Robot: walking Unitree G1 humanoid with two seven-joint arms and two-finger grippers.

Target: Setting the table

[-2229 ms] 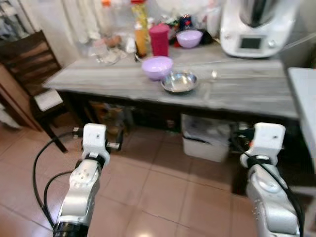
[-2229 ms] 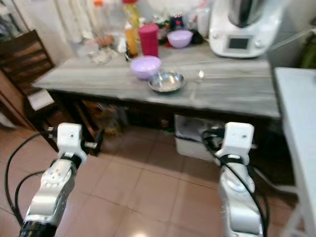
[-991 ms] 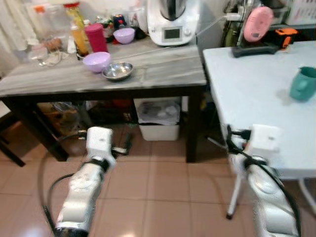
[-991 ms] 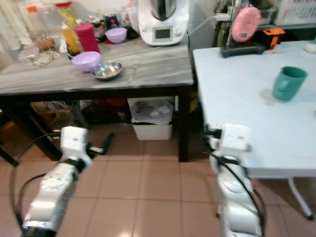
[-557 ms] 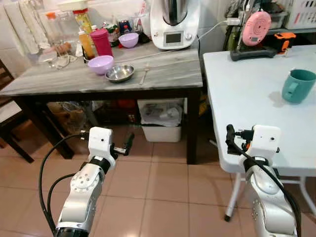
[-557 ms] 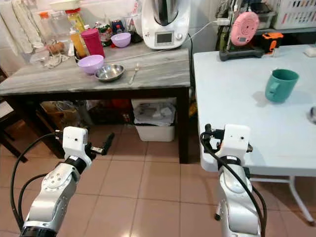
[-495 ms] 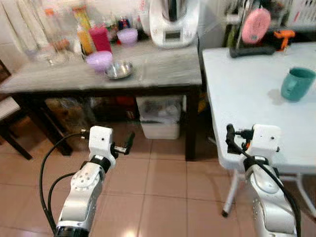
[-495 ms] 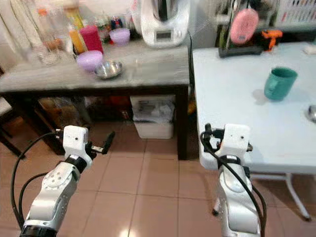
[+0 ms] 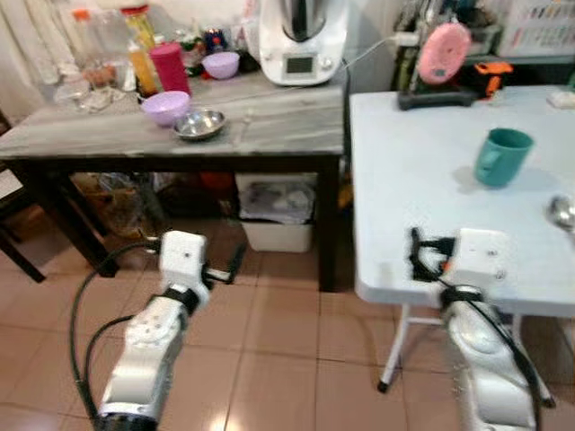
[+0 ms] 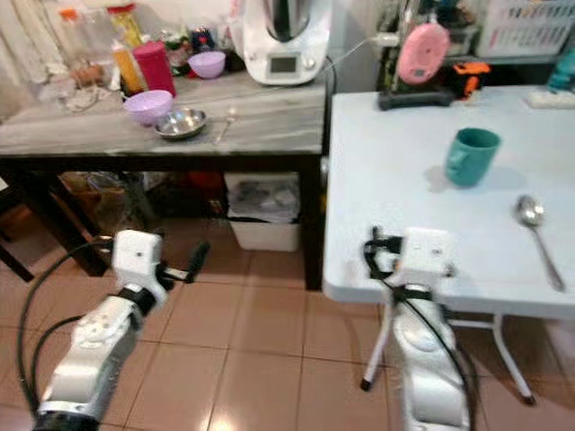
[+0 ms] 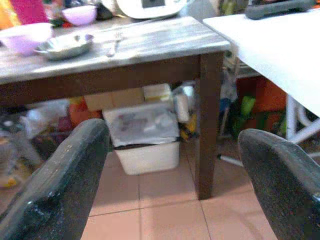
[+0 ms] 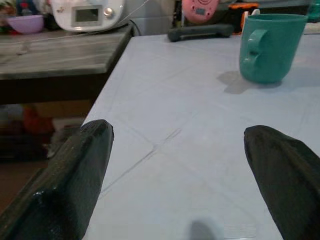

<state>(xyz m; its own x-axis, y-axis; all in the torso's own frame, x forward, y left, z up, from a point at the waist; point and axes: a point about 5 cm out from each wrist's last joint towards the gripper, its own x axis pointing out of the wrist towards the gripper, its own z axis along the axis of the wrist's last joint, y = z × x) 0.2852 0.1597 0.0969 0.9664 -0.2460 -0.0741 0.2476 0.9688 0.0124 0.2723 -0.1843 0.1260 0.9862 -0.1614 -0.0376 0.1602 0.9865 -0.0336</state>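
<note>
The robot stands facing the corner where the grey counter [image 10: 269,117] meets the white counter [image 10: 404,180], both arms held low, and nothing is in hand. The left gripper [image 11: 165,165] hangs over the tiled floor with its fingers [image 11: 60,185] spread wide and empty; the right gripper [image 12: 175,170] sits at the near edge of the white counter, its fingers [image 12: 75,175] likewise spread and empty. To my eye the step in hand is the approach: it would do well to square up to the white counter and settle before reaching, since the things to lay out lie well beyond the right gripper. The cup [image 10: 471,155] is teal, upright, with its handle turned toward the grey counter. The spoon [image 10: 537,227] is shiny metal and lies flat near the cup, bowl end away from the robot. On the grey counter a steel bowl [image 10: 180,122] sits just beside a lilac bowl [image 10: 148,106], near a fork.
</note>
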